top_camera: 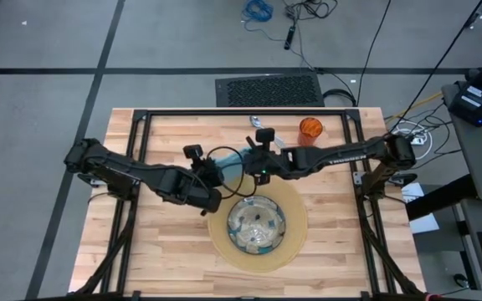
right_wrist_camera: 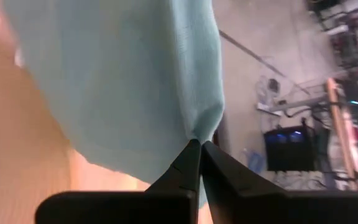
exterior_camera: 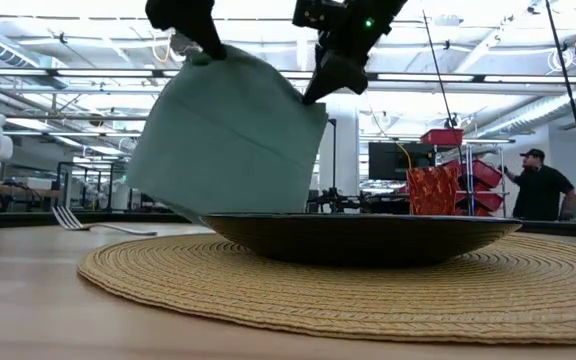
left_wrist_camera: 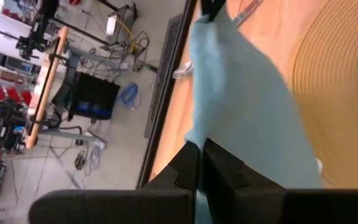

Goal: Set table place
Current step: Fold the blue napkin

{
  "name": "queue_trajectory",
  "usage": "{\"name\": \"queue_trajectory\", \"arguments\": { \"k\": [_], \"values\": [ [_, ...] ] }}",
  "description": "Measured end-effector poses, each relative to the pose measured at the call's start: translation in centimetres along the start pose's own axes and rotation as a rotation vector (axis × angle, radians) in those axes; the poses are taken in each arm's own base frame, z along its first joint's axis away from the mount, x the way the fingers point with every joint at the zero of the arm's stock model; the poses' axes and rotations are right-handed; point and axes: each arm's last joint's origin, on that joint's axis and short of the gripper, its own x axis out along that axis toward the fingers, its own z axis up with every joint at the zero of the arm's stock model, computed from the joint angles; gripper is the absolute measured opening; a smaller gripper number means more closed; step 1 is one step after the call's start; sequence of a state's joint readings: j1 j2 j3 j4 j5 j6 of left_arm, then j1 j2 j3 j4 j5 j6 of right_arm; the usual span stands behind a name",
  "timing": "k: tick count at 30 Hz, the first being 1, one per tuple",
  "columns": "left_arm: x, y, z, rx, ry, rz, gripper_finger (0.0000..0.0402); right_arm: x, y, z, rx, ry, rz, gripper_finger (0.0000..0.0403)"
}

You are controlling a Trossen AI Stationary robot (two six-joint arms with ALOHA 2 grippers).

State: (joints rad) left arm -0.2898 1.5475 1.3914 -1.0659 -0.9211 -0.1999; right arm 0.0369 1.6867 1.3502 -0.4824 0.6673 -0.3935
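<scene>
While both claws are clamping opposite top corners, left claw and right claw are holding the teal cloth napkin above the light wooden plank worktop, toward its far edge.

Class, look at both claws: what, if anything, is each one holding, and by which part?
Both hold the teal cloth napkin, lifted above the table: the left claw and the right claw are each shut on a top corner, so it hangs between them.

Teal napkin in right pincer (pinched)
</scene>
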Motion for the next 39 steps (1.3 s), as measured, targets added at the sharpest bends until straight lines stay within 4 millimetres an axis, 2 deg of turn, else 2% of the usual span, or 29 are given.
{"name": "queue_trajectory", "arguments": {
  "k": [4, 12, 17, 22, 31, 39],
  "values": [
    [-0.8, 0.1, 0.4, 0.015, -0.032, 0.011, 0.0, -1.0, -0.2, 0.2, 0.002, -0.011, -0.055, 0.0],
    [-1.0, 0.4, 1.1, 0.016, -0.053, -0.044, 0.0, -2.9, -1.3, 0.3, 0.035, -0.038, -0.115, 0.0],
    [-0.6, 0.5, 2.0, -0.024, -0.102, -0.071, 0.0, -3.0, -2.2, -0.1, 0.06, -0.024, -0.122, 0.0],
    [0.0, -0.5, 3.2, -0.031, -0.16, -0.098, 0.0, -2.8, -2.7, -0.3, 0.076, -0.019, -0.127, 0.0],
    [1.3, -2.6, 5.2, -0.19, -0.241, -0.108, 0.0, -2.0, -4.5, -1.3, 0.119, 0.014, -0.119, 0.0],
    [2.3, -2.5, 6.6, -0.313, -0.315, -0.084, 0.0, -1.5, -6.3, -2.2, 0.13, 0.032, -0.112, 0.0]
  ]
}}
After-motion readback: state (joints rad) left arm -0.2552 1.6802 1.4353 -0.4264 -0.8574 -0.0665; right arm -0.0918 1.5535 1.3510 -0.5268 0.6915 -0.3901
